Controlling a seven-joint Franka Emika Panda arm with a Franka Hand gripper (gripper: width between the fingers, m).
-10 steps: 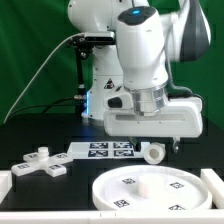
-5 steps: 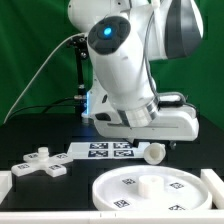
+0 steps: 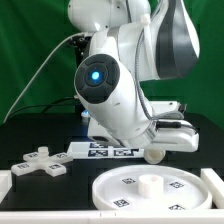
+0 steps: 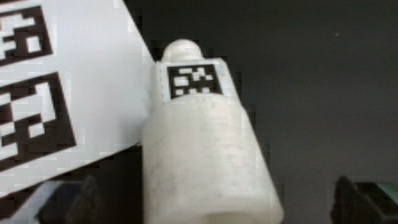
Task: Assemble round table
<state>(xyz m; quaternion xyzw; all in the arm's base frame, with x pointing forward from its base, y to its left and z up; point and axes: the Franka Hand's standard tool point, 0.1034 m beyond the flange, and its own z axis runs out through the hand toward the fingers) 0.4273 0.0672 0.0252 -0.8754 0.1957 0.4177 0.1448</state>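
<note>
Gripper [image 4: 214,198] spread wide, empty, fingers [image 4: 365,196] flanking leg [image 4: 199,140], no contact. Leg lies flat just beside marker board [image 4: 54,90]. Round disc [image 3: 150,190], cross foot [image 3: 38,162] well apart.

No words, nos. or brands legible. Only b/w square code tags [image 4: 192,80]: one on leg [image 4: 199,160], several on marker board [image 4: 93,45] & disc [image 3: 105,190].
</note>
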